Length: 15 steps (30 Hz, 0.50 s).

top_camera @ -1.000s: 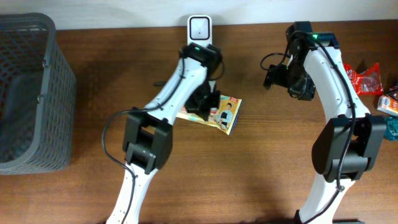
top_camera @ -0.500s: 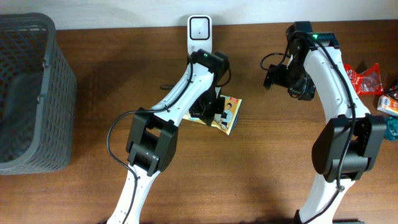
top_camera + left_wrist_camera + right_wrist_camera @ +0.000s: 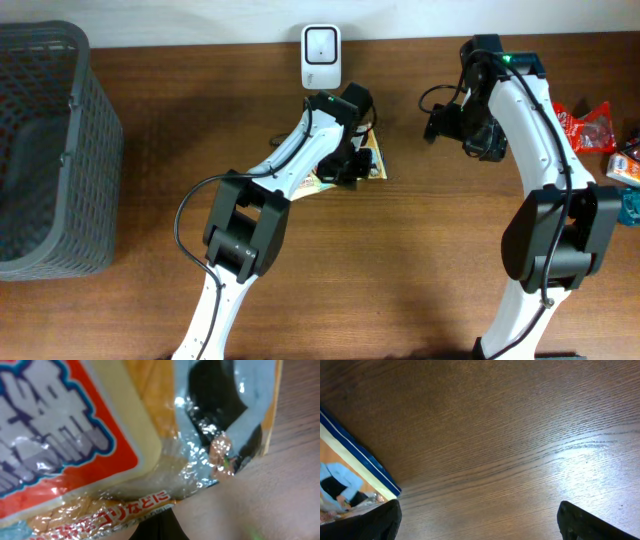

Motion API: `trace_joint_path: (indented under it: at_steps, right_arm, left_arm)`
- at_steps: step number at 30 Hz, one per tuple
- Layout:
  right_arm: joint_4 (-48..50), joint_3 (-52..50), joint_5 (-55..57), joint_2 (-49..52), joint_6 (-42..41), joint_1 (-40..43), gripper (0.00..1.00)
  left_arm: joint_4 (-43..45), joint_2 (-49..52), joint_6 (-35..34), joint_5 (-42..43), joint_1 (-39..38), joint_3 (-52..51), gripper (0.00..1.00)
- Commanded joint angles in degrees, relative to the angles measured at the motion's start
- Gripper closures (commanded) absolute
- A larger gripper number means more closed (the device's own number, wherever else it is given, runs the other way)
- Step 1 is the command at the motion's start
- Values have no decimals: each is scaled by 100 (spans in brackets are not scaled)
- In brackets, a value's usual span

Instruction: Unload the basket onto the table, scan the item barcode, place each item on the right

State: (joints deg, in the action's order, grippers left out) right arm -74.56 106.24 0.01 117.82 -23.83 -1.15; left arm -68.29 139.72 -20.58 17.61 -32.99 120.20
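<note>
The item is a shiny yellow and orange snack packet [image 3: 368,162] with red Japanese print. It sits near the table's middle, just below the white scanner [image 3: 320,45] standing at the back edge. My left gripper [image 3: 345,160] is shut and pressing against the packet and hides most of it from overhead. In the left wrist view the packet [image 3: 100,435] fills the frame, with one dark finger [image 3: 160,527] under its lower edge. No barcode shows. My right gripper [image 3: 465,128] hangs open to the right over bare wood, and its wrist view catches the packet's corner [image 3: 345,475] at the left.
A dark grey mesh basket [image 3: 40,150] stands at the left edge. Other snack packets, one red [image 3: 590,125] and one orange and white [image 3: 626,170], lie at the right edge. Brown wood lies under the right gripper [image 3: 480,530].
The left arm has pushed the packet round on the table, its right end swinging toward the back, so less of it shows from overhead. The right arm has stayed still.
</note>
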Motion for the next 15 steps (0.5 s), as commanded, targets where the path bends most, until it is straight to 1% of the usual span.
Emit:
trace_joint_path:
  at_steps: [1, 5, 8, 11, 13, 15]
  right_arm:
    - [2, -15, 68, -109, -22, 15, 1]
    - [2, -15, 70, -109, -22, 15, 1]
    - [2, -15, 68, -109, -22, 15, 1]
    - [2, -15, 68, -109, -22, 15, 1]
    - [2, -15, 68, -109, -22, 15, 1]
    - [2, -15, 68, -109, -22, 15, 1]
  left_arm:
    - [-7, -44, 26, -26, -24, -28, 100]
    - [-142, -59, 26, -22, -22, -24, 100]
    - [-459, -66, 59, -140, 15, 109, 100]
    - [-975, -101, 52, -688, 179, 518, 100]
    - [-1414, -111, 48, -1115, 387, 1010, 100]
    - [-1650, -111, 39, -1443, 575, 1344, 100]
